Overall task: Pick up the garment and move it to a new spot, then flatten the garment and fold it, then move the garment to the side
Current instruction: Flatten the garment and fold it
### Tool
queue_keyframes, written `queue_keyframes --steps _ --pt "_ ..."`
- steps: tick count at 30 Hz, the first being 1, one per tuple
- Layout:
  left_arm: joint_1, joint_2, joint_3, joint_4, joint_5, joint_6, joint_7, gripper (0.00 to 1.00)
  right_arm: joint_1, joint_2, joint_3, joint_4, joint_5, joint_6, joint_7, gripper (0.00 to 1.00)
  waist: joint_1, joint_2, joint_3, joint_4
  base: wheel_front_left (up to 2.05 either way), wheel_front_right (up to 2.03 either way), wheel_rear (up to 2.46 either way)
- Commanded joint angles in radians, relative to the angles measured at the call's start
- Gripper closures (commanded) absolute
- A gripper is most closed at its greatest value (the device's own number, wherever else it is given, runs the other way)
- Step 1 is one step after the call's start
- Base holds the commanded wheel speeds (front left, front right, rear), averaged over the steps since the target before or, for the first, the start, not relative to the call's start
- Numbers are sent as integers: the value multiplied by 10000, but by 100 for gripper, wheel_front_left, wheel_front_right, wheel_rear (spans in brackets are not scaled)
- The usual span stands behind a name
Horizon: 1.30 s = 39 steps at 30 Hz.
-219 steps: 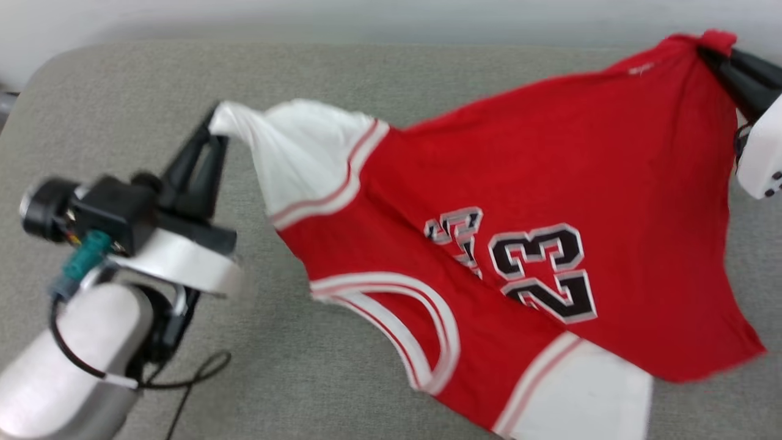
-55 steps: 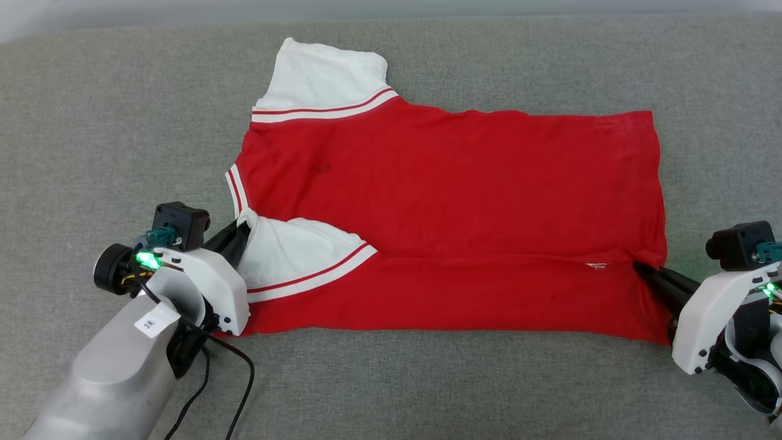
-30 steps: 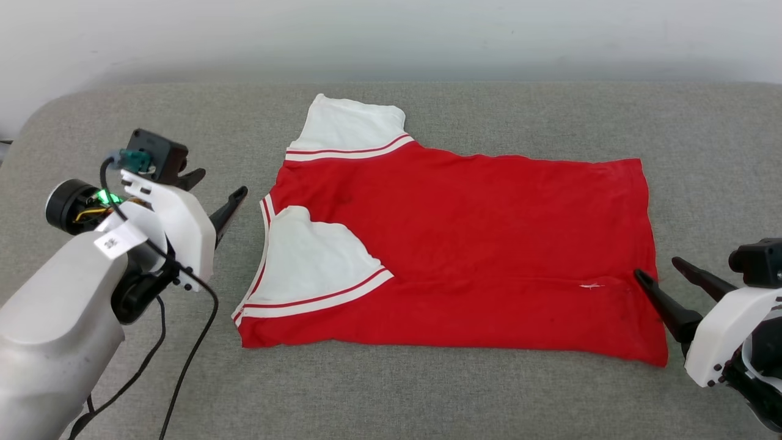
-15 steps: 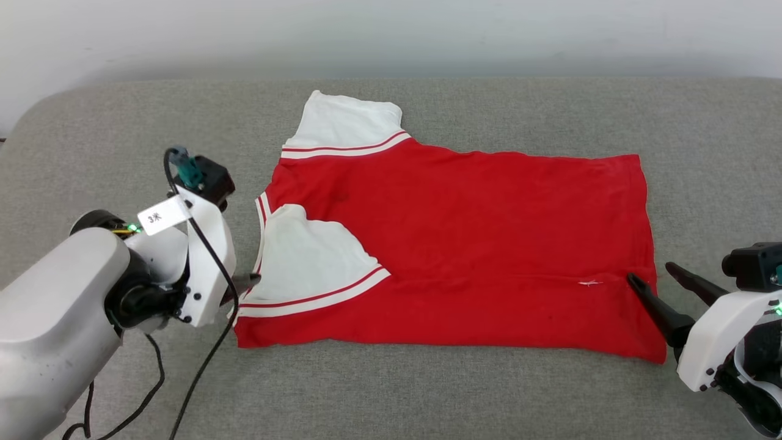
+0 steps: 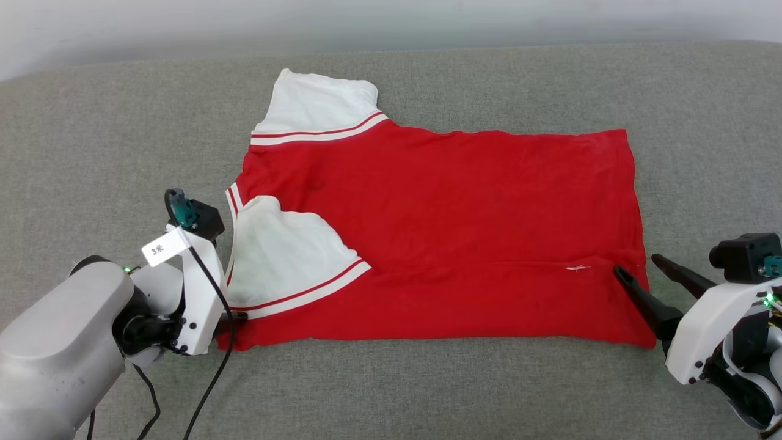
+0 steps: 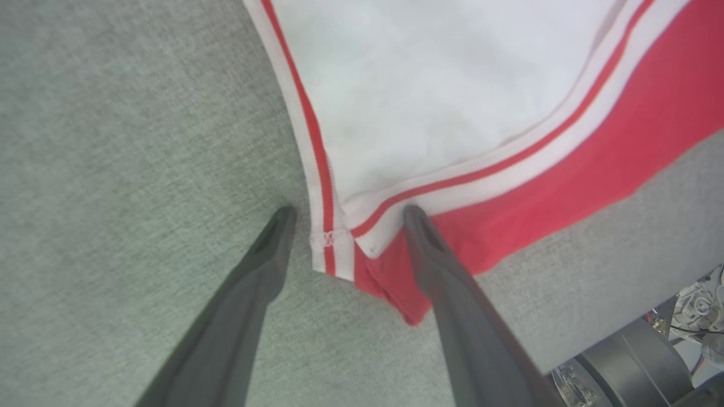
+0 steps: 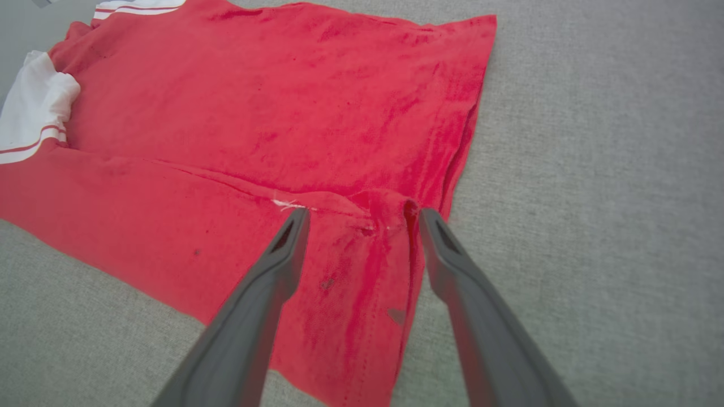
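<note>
Both end effectors stand open, with nothing held between the fingers. Note that the left end effector straddles the near-left corner of the red T-shirt, where the striped trim of the folded-in white sleeve meets the red body. One finger sits over the grey upholstered surface, the other over red fabric. The right end effector straddles the near-right hem corner, beside a small white tag. The T-shirt lies flat mid-surface, collar end toward the robot's left, with its near long edge turned over the body. This paired placement suggests another lengthwise fold: gripping both ends of one edge keeps it straight. Verify that each closure takes all layers.
</note>
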Motion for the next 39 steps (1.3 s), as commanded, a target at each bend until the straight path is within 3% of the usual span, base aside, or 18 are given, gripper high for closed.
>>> queue_keyframes --steps 1,4,5,6,13,23,29,39 --pt "374 -183 -219 147 9 7 -15 0 -158 17 2 -57 -70 -5 13 0 0 -1 39 -36 0 0 0" --pt "584 -335 -401 397 -127 17 -181 0 -206 -90 -81 -120 -92 -6 23 0 0 -1 60 -51 0 0 0" --pt "636 -360 -472 436 -158 17 -243 24 -223 -127 -123 -157 -125 -5 -4 0 0 -1 44 -51 0 0 0" --pt "652 -377 -510 464 -235 17 -317 100 -235 -169 -147 -201 -142 -5 13 0 0 -1 24 -46 0 0 0" --pt "241 -32 -584 66 -190 17 -1110 100 -551 -882 -438 -851 -380 -6 819 0 0 -1 -272 51 0 0 0" --pt "214 460 -838 -857 -118 15 -2104 100 -523 -1734 -336 -1592 183 -6 5174 0 0 -1 -414 207 0 0 0" --pt "-64 431 -896 -1208 -56 15 -2317 100 -603 -1299 -565 -1238 360 -6 6891 0 0 -1 -158 444 0 0 0" --pt "-419 202 -1055 -1385 162 15 -2498 100 -468 58 -189 546 -207 -3 7151 0 0 -1 277 776 0 0 0"
